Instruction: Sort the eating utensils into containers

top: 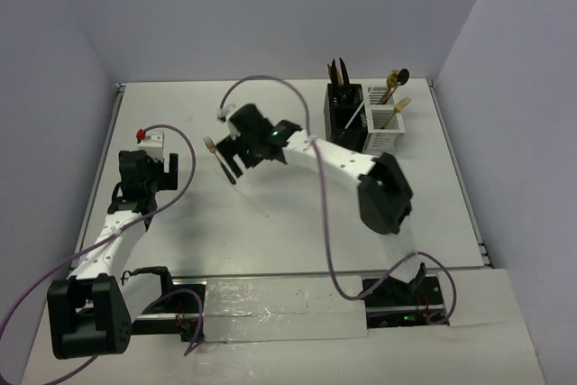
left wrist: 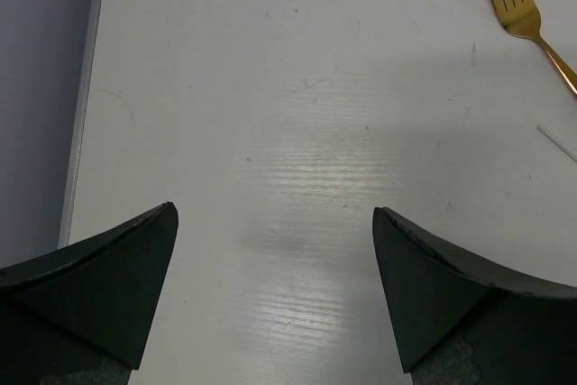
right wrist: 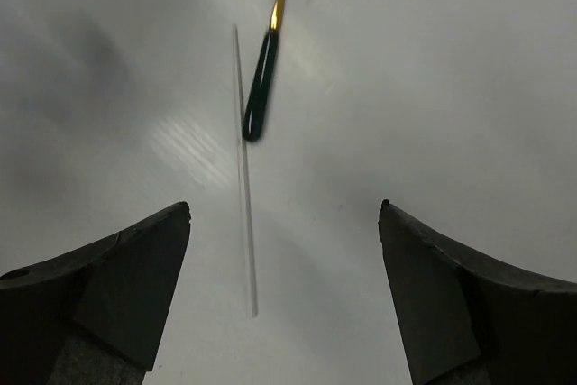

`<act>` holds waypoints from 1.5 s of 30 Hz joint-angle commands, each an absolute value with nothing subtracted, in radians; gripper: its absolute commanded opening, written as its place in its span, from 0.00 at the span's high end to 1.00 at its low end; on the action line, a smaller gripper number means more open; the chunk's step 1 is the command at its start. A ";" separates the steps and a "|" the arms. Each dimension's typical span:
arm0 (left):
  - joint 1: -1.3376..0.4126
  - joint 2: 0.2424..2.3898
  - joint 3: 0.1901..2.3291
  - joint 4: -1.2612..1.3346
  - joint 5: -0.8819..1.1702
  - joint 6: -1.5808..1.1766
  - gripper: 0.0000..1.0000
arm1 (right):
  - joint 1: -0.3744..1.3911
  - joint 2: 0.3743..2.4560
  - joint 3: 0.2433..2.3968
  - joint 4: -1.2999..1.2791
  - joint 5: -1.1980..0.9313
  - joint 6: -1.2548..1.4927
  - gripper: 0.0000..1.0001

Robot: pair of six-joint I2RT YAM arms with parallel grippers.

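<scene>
since the white stick point(right wrist: 242, 178) is lying just beside the fork point(right wrist: 261, 87), your right gripper point(right wrist: 284, 223), jaws apart, is risking pinching both.

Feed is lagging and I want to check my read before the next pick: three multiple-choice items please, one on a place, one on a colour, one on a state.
1. Where is the gold fork?
A. in the white caddy
B. flat on the table by the right gripper
C. between the left fingers

2. What colour is its handle?
A. dark
B. white
C. red

3. The right fingers are:
A. shut on the fork
B. open, holding nothing
C. shut on a stick

1 B: the top view shows it lying apart from the white caddy.
2 A: the right wrist view shows it dark.
3 B: a wide gap, nothing gripped.
</scene>
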State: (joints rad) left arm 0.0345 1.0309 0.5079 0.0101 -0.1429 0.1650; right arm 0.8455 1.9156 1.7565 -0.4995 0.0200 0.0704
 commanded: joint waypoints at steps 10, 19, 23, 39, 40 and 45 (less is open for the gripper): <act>0.040 1.025 0.525 0.015 -0.091 0.167 0.01 | 0.959 2.319 1.966 -0.796 0.028 0.127 0.10; 0.040 1.006 0.511 0.035 -0.101 0.176 0.01 | 0.994 2.347 1.864 -0.807 0.032 0.201 0.52; 0.038 1.012 0.514 0.034 -0.112 0.173 0.01 | 1.012 2.329 1.786 -0.793 0.058 0.198 1.00; 0.041 1.009 0.514 0.032 -0.120 0.172 0.01 | 1.103 1.603 1.240 -0.473 0.375 0.212 1.00; 0.041 1.009 0.514 0.032 -0.118 0.172 0.01 | 1.097 1.519 1.221 -0.410 0.411 0.203 1.00; 0.041 1.005 0.515 0.029 -0.117 0.172 0.01 | 0.996 1.327 1.166 -0.123 0.553 0.094 1.00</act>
State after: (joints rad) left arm 0.0345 1.0241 0.5072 0.0044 -0.1127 0.1688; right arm 1.0588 1.4258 1.1973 -0.3820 0.3882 0.1577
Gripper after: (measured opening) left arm 0.993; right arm 0.017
